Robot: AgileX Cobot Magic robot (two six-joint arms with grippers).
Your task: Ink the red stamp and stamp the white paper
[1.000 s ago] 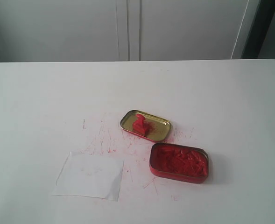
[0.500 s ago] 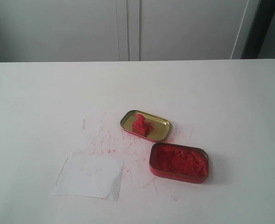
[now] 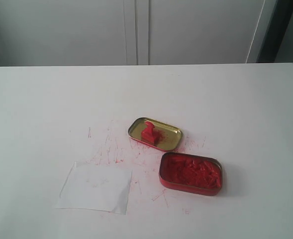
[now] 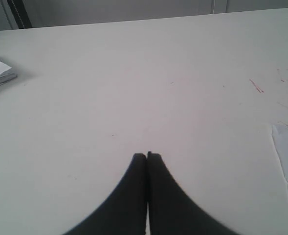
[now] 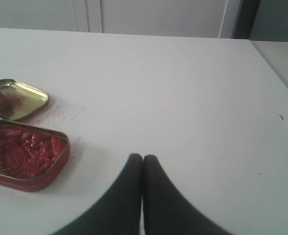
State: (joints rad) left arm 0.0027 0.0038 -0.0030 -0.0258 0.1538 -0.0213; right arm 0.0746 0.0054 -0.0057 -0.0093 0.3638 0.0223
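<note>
Tagger: Paper first. The white paper [image 3: 95, 187] lies flat on desk [image 3: 47, 109], nearest the camera, left of red ink tin [image 3: 190, 173] and well apart from it. Faint marks on the sheet, too small to read.

Checker: Tin itself?

Tagger: Open, flat on desk, full of lumpy red paste. Red smears [image 3: 114, 149] streak the desk between tin and paper, and past tin's far left corner.

Checker: Stamp location?

Tagger: Beyond tin. The red stamp [image 3: 149, 133] stands inside gold lid [image 3: 168, 137], handle up. Lid sits just behind tin, shifted left, close to tin's far rim. Touching or not, cannot tell.

Checker: Arms?

Tagger: Both alike. The left hand [image 4: 147, 155] has its fingers pressed together with nothing between them, over bare desk. Paper's edge shows in its wrist view. The right hand [image 5: 143, 157] is also squeezed closed and empty, over bare desk, apart from tin. Tin and lid both show in its wrist view.

Checker: Farthest?

Tagger: Pale cabinet doors [image 3: 136, 30] behind desk's far edge, well beyond tin.
</note>
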